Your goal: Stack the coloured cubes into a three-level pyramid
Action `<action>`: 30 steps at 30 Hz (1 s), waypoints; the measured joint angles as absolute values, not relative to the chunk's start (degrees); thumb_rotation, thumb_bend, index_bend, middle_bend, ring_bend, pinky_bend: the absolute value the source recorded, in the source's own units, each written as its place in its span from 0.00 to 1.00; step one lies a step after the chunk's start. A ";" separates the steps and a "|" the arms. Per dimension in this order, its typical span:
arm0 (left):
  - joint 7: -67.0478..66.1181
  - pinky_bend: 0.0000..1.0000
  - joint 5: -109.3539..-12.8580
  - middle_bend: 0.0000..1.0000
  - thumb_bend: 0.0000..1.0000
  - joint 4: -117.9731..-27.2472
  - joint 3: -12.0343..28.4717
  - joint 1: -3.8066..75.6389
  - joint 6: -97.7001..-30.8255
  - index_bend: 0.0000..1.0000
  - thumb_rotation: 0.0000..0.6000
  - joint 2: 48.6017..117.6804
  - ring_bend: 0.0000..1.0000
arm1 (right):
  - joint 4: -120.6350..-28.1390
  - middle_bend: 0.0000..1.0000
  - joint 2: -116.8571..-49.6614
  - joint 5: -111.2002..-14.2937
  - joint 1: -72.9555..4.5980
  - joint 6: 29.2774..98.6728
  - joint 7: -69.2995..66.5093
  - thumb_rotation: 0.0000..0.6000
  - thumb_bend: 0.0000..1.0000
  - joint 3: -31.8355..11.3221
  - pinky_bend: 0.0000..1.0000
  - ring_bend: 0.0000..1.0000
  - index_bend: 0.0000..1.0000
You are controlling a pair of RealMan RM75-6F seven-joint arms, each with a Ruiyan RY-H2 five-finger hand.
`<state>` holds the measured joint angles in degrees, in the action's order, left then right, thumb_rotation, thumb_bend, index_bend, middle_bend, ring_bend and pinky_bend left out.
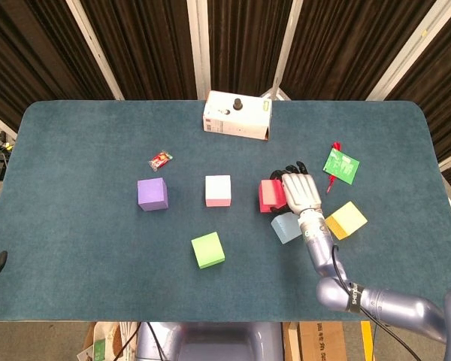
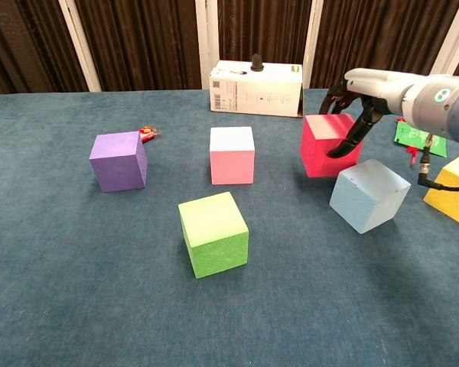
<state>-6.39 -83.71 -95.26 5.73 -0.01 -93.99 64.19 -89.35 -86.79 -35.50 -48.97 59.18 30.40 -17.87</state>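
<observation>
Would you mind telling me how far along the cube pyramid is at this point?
Nothing is stacked yet: every cube sits on its own. In hand: the right hand grips the red cube, low beside the pink cube and next to the light blue cube; whether it rests on the table is unclear. Left: the base row needs closing up, with the purple cube, green cube and yellow cube still scattered, then both upper levels.

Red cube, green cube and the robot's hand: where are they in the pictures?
red cube (image 2: pixel 320 153), chest view, front face.
green cube (image 2: pixel 213 233), chest view, front face.
right hand (image 1: pixel 301 192), head view, back of the hand.
</observation>
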 measured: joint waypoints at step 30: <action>-6.15 0.00 -82.89 0.00 0.39 -95.08 6.23 0.06 -93.64 0.06 1.00 64.12 0.00 | -79.35 0.38 -97.05 -26.31 -56.40 60.10 36.96 1.00 0.18 -20.74 0.00 0.17 0.35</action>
<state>-6.15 -82.89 -95.08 6.23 0.06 -93.64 64.12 -79.35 -97.05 -26.31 -56.40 60.10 36.96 -20.74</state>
